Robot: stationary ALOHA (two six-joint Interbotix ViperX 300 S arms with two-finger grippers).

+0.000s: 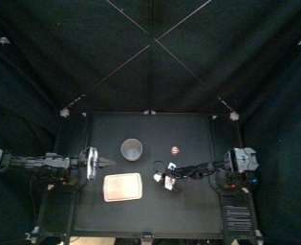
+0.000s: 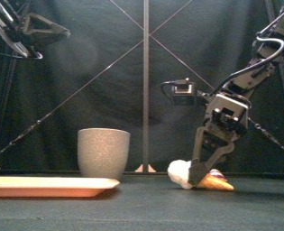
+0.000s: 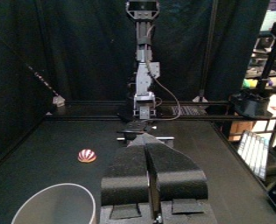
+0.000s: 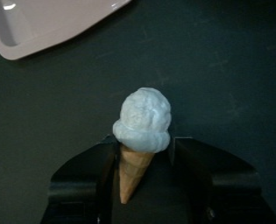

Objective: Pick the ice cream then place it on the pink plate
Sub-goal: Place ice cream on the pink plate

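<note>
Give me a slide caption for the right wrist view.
Open jaws of the right gripper straddle the ice cream lying on the black table, the pink tray apart from it.

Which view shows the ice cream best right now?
Right wrist view: the ice cream fills the middle, scoop and cone between the open jaws of the right gripper. Front view shows it lying partly behind that gripper. Top view: a pale speck. Left wrist view: unseen.

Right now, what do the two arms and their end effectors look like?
Both arms are black and jointed; a thin cable runs along the right arm. The left end effector has two flat dark jaws tapering toward the tips. The right end effector shows broad, flat black jaws.
</note>
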